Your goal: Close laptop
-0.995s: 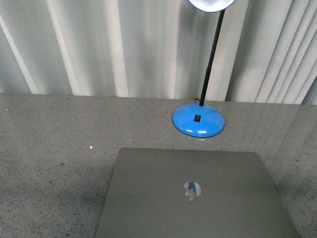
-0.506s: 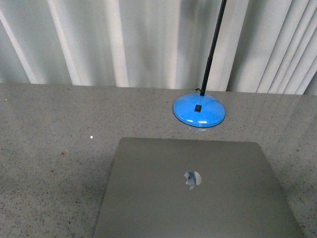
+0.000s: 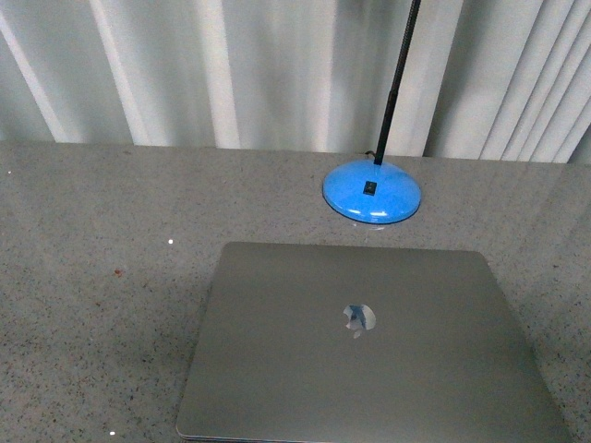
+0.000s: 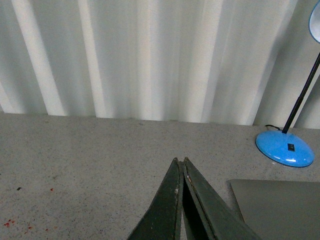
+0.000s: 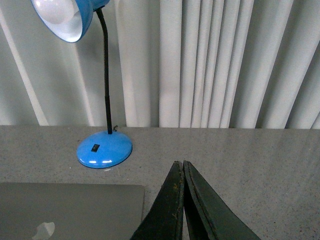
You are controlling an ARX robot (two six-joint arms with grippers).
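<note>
On the speckled grey surface (image 3: 83, 277), laptop (image 3: 360, 341) lying closed flat, blue lamp (image 3: 372, 192) just behind, left end effector (image 4: 180, 172) and right end effector (image 5: 179, 172) both pressed together, empty, raised clear of laptop.

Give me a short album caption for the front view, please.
Closed silver laptop lying flat on a speckled table, a blue desk lamp behind it.

No legible text, numbers or labels appear in any view. The only sign is a shiny apple logo (image 3: 358, 319) on the closed grey lid of the laptop (image 3: 277, 369), also partly visible at the edge of the right wrist view.
</note>
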